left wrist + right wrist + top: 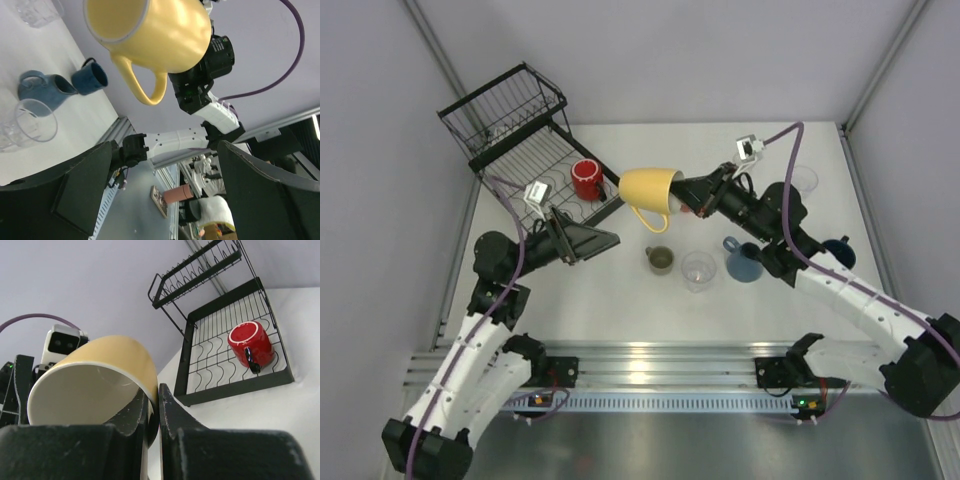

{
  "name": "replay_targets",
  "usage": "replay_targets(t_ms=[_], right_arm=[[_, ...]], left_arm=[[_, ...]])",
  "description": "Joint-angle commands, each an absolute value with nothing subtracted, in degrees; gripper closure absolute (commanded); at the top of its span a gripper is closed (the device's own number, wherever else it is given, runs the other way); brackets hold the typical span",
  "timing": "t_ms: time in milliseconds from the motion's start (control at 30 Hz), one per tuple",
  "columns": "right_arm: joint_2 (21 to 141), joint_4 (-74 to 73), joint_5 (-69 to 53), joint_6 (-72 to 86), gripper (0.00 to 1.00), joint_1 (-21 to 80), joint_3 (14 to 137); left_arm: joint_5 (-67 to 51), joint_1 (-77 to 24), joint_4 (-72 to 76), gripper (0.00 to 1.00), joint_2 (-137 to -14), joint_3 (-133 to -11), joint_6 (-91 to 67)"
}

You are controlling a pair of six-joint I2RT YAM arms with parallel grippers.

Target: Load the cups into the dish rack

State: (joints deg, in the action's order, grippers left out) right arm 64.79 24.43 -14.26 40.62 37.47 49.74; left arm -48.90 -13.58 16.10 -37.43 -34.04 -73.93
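Note:
My right gripper [684, 196] is shut on the wall of a yellow cup [647, 188], one finger inside the rim and one outside. It holds the cup tilted in the air just right of the black wire dish rack [505, 118]. A red cup [586, 180] lies in the rack's low tray. In the right wrist view the yellow cup [95, 375] fills the left, pinched at my gripper [156, 405], with the red cup [250, 345] and the rack [235, 387] beyond. My left gripper [596, 240] is open and empty, in front of the rack. From its wrist the yellow cup [155, 35] hangs above.
On the table stand an olive mug [660, 260], a clear tumbler [699, 270], a blue mug [742, 262], a dark blue cup [839, 248] and another tumbler [803, 180] at the back right. The enclosure walls close in on both sides.

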Motion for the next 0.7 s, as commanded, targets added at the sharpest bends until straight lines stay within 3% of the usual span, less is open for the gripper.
replay_targets(t_ms=[0,267,667], right_arm=[[59.9,32.9,-13.2,41.4,1.0,37.9,50.0],[60.9,39.7,-14.8,47.7,1.0,37.9,48.0],[66.9,57.9,-19.9,56.3,1.0,39.3,44.4]], left_arm=[[-43.2,-19.9,26.7,0.08,-38.6,-32.6,-75.1],[-36.6,-32.7,43.3,0.12,-47.6,-32.8,-70.4],[-31.6,-33.5,46.4,0.13,-46.4,-30.7,-64.1]])
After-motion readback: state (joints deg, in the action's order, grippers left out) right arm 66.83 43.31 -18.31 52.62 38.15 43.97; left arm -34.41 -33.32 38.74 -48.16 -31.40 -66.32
